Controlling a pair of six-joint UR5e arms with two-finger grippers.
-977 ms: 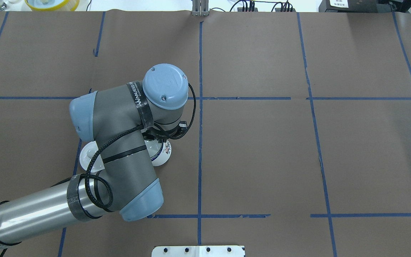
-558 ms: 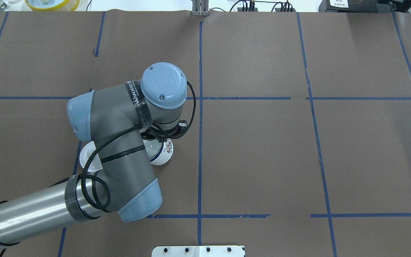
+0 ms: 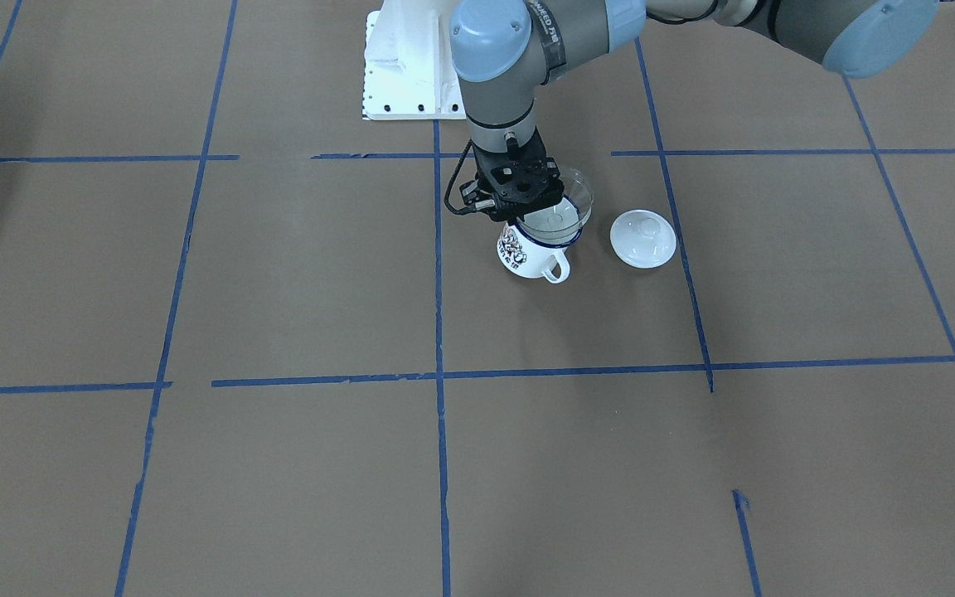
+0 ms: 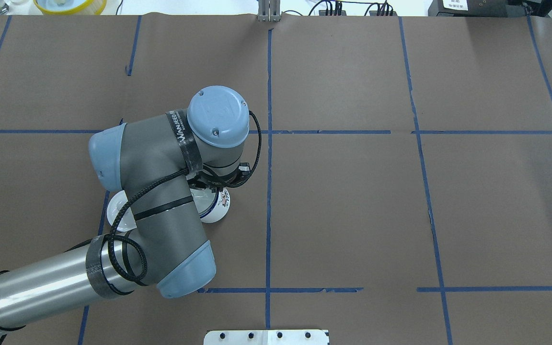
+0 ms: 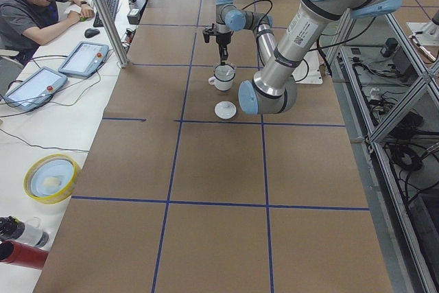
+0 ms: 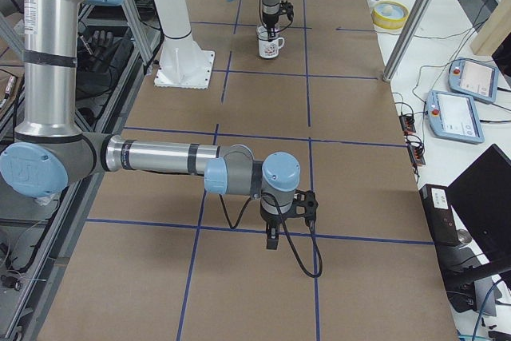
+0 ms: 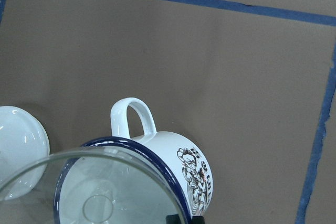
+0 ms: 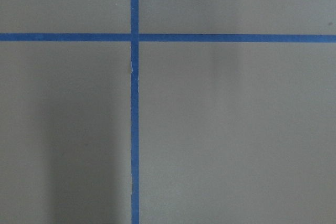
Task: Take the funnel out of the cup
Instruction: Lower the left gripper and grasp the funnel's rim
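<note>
Though clear, funnel (image 3: 569, 207) over glossy cup (image 3: 523, 254)

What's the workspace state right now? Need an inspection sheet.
Surface: table covered in brown paper with a blue tape grid.
Job's things: clear funnel sits over the mug; cannot tell if its spout has cleared the rim. The mug is upright, handle toward the operators' side.
Clutter: white lid beside the mug, not touching it.
Grippers: left gripper appears shut on the funnel's rim; right gripper hangs over bare table, open or shut cannot be told.
Cables: black cable loops off the left wrist; no snag seen.
Surroundings: person at a side desk, tablets, yellow bowl.
</note>
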